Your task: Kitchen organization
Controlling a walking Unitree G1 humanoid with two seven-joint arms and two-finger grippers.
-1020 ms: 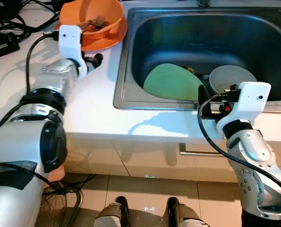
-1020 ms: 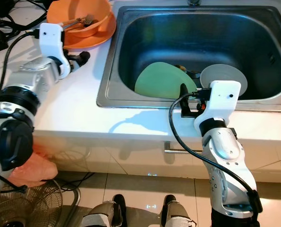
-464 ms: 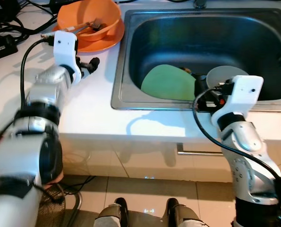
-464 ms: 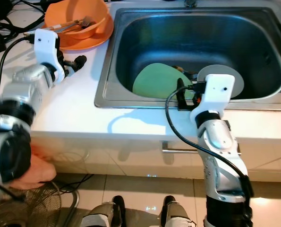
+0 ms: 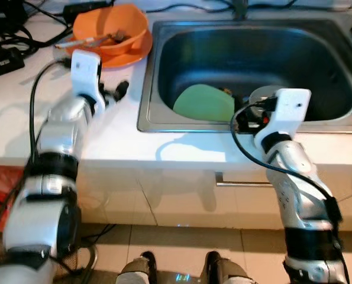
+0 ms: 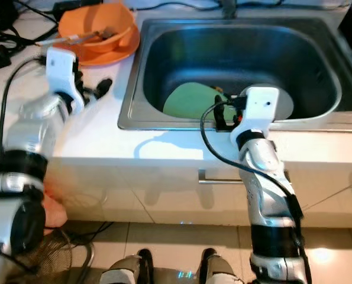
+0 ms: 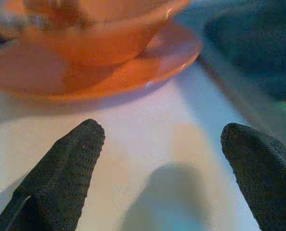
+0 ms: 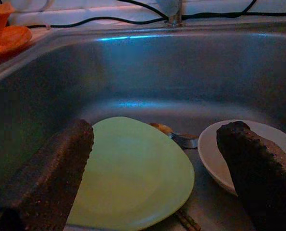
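Two dishes lie in the bottom of the steel sink [image 5: 164, 71]: a pale green plate [image 8: 133, 173] and, beside it, a white bowl [image 8: 215, 154]. Between them, a metal utensil [image 8: 183, 140] pokes out from under the plate's far edge. The right gripper [image 8: 157, 178] hangs over the near rim of the sink, above the dishes and short of them. Its two black fingers [image 8: 46, 178] are spread wide with nothing between them; in the right wrist view the plate sits in the gap between the fingers, while the bowl lies partly behind one of them.

On the white counter [image 5: 110, 130] at the sink's left stands an orange bowl [image 5: 113, 29] on an orange plate [image 7: 147, 62], with utensils [image 5: 96, 40] resting inside the bowl. The left gripper [image 7: 162, 159] is held low over the counter, just short of the orange plate and apart from it. Its fingers [image 7: 70, 163] are also parted widely and hold nothing. Black cables [image 5: 10, 41] run across the counter's far left corner. A faucet base [image 8: 174, 12] rises at the sink's back edge.
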